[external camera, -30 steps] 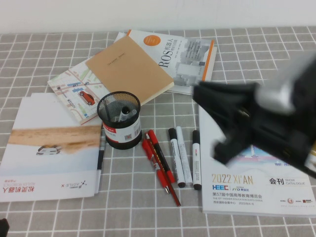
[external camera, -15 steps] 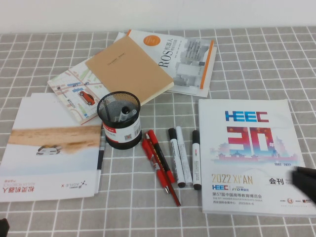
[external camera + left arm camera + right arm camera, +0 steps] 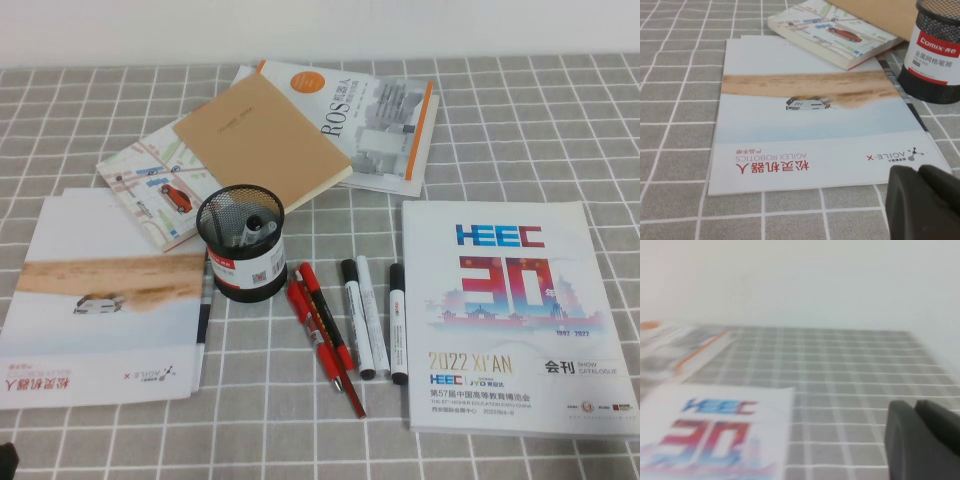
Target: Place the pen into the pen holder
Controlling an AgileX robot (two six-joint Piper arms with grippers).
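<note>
The black mesh pen holder (image 3: 241, 243) with its red-and-white label stands mid-table; a black-capped marker leans inside it. It also shows in the left wrist view (image 3: 934, 55). The slim grey-silver pen (image 3: 205, 312) stands in the holder too. My left gripper (image 3: 917, 171) is shut and empty, low over the cloth near the AgileX brochure's front left corner. My right gripper (image 3: 914, 405) is shut and empty, out of the high view, off to the right of the HEEC catalogue (image 3: 715, 435).
Two red pens (image 3: 322, 335) and three white markers with black caps (image 3: 372, 315) lie right of the holder. The HEEC catalogue (image 3: 510, 315) lies at the right. A tan notebook (image 3: 262, 140), a map book (image 3: 150, 185) and a ROS book (image 3: 370, 120) lie behind.
My right arm, which hung over the HEEC catalogue, has drawn back to the lower right and left the high view. Nothing on the table moved.
</note>
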